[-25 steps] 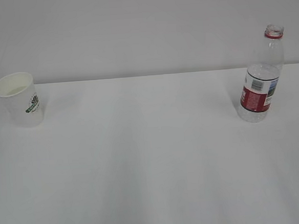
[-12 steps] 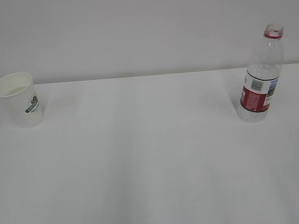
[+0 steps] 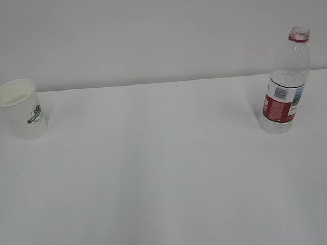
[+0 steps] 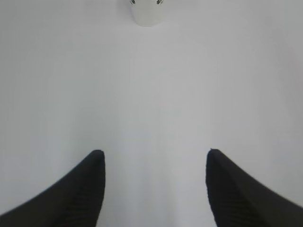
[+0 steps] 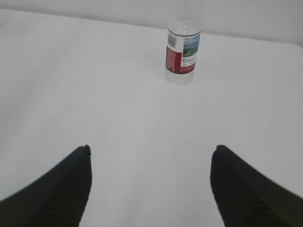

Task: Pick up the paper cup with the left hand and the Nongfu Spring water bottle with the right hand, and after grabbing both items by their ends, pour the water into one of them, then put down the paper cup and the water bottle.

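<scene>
- The white table [image 3: 167, 172] fills most of the exterior view and meets a plain pale wall [image 3: 157, 27] behind it; neither arm shows in that view.
- The left hand [image 4: 152, 163] shows only in its own wrist view, as two dark fingers [image 4: 75, 194] rising from the lower corners. They stand spread wide, with bare table between them and nothing held.
- The right hand [image 5: 150, 161] appears the same way in the right wrist view: two dark fingers [image 5: 246, 194] set wide apart over the table, pinching nothing.
- The Nongfu Spring water bottle [image 3: 285, 83] stands upright near the table's far right edge, close to the wall line. It has no cap, a red neck ring and a red wrap label with a white panel. In the right wrist view the bottle [image 5: 182, 52] is well ahead of the right hand, slightly right of the midline between the fingers, its top cut off by the frame.
- The paper cup [image 3: 21, 109] stands upright at the far left of the table, well apart from the bottle, mouth open, green logo facing right. In the left wrist view only its base [image 4: 147, 12] shows at the top edge, far ahead of the left hand.
- The water: the cup's inside looks pale, and its level cannot be made out; the bottle's contents cannot be judged either.
</scene>
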### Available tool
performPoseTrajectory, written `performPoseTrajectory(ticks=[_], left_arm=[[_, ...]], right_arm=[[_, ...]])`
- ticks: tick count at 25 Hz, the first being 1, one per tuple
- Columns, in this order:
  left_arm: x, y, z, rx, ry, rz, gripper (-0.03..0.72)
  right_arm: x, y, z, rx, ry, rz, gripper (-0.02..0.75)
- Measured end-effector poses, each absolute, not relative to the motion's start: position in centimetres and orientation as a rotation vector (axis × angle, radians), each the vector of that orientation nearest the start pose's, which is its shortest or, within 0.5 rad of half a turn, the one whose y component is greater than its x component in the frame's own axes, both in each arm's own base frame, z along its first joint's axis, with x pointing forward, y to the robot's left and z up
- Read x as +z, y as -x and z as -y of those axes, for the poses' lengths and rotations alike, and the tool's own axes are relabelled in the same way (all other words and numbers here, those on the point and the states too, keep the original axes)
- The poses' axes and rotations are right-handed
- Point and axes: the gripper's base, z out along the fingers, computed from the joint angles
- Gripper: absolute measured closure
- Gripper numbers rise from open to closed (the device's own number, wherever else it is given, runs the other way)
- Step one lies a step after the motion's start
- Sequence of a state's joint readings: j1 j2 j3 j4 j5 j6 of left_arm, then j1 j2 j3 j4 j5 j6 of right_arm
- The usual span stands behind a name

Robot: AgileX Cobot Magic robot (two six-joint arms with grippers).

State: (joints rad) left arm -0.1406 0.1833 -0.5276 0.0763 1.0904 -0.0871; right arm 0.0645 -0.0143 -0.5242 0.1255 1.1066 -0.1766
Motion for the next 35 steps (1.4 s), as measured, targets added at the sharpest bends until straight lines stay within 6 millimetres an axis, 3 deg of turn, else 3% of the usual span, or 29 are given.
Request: performPoseTrajectory(ticks=[18,27,35], left_arm=[[28.2,-1.9,-0.3,-0.031,-0.062,-2.22,0.217],[28.2,0.7,-0.7,-0.053,-0.049,-2.055,0.22],[28.1,0.8,-0.7,-0.058,-0.05,-2.056,0.221]], right_arm=[[27.3,1.5,0.0,0.012,0.137,-2.132,0.148],[27.0,1.3,0.0,0.012,0.131,-2.129,0.148],[27.0,1.2,0.0,0.013,0.129,-2.123,0.148]])
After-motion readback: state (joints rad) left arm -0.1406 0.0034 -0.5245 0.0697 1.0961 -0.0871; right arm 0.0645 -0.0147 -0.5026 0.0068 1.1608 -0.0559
